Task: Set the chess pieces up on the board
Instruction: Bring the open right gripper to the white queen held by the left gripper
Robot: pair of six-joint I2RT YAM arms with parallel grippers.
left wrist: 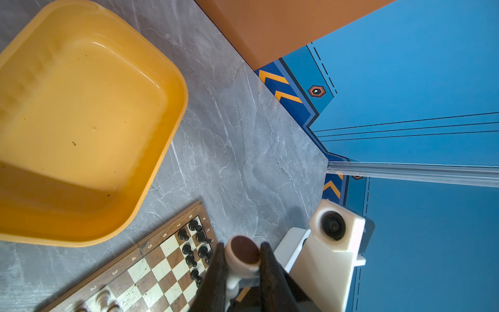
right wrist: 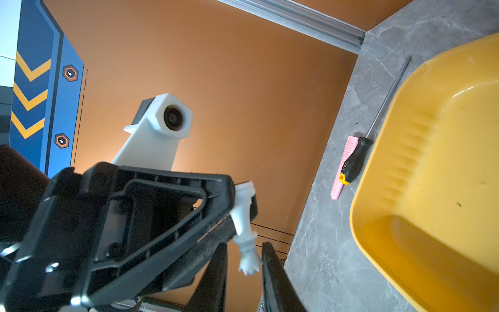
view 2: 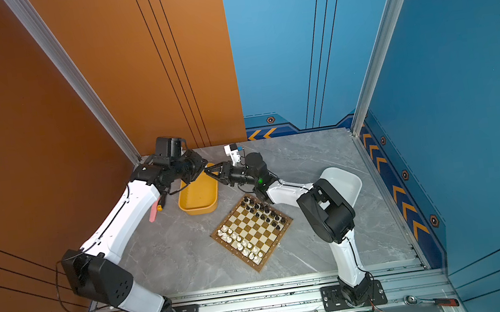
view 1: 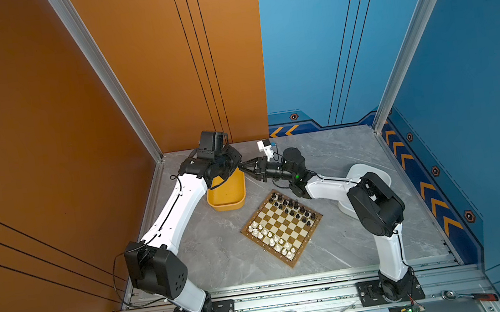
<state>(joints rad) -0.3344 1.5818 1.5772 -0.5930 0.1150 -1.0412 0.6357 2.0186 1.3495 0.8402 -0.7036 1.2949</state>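
Left gripper point(left wrist: 243, 246): clamped on a white piece point(right wrist: 244, 213) by its stem, close to the brown felted base. The piece is held in the air.
Right gripper point(right wrist: 244, 246): jaws narrow, one set on each side of the piece's crowned head. A slim gap is seen beside one finger.
Meeting place: the two grippers are seen tip to tip above the far right edge of the yellow tray point(view 1: 227, 195), to the far left of the board.
Board point(view 1: 286, 229): laid cornerwise on the grey table point(view 1: 223, 258), between the two arms.
Black pieces point(view 1: 295, 208): stood in two rows along the board's far right side.
White pieces point(view 1: 271, 237): grouped along the board's near left side.
White tray point(view 2: 343, 177): right of the board, partly hidden by the right arm.
Screwdriver point(right wrist: 355, 159): laid on the table left of the yellow tray.
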